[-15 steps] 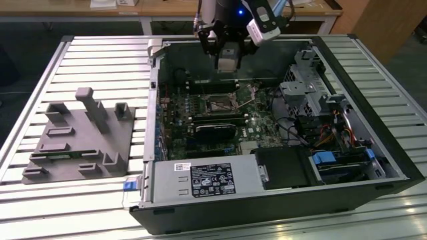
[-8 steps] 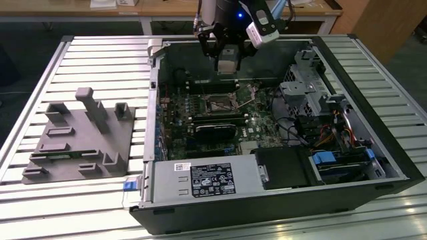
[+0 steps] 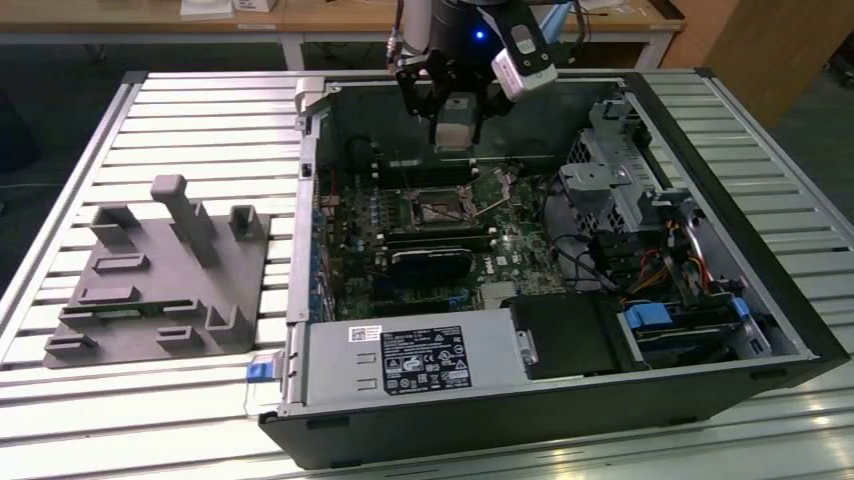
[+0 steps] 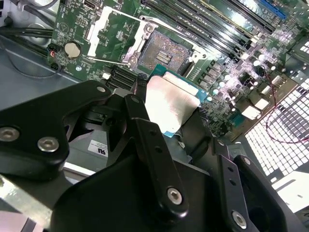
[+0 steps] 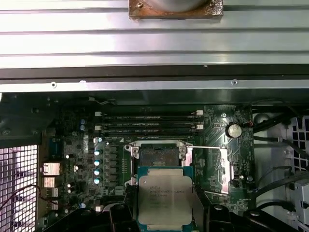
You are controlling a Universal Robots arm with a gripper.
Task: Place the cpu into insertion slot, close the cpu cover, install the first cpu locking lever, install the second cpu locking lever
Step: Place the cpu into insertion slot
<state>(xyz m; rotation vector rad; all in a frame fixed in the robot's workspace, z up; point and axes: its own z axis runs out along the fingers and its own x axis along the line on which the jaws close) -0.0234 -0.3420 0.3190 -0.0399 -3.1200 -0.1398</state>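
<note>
My gripper (image 3: pixel 454 128) hangs over the far part of the open computer case, shut on the cpu (image 3: pixel 455 132). In both wrist views the cpu (image 5: pixel 164 199) (image 4: pixel 170 100) shows its pale silver face on a green edge, pinched between black fingers (image 4: pixel 144 126). It is held above the board, just short of the insertion slot (image 5: pixel 158 155) (image 4: pixel 164 52) (image 3: pixel 438 210), which lies bare with a dark centre. The cpu cover (image 5: pixel 189 164) (image 4: pixel 95 28) is swung open beside the slot, and the green board shows through its cut-out.
A grey moulded fixture (image 3: pixel 160 270) sits on the slatted table at the exterior view's left. Inside the case are a power supply (image 3: pixel 400 360), a metal drive cage (image 3: pixel 627 190), a black oblong part (image 3: pixel 430 262), memory slots (image 5: pixel 149 124) and a coin battery (image 5: pixel 234 130).
</note>
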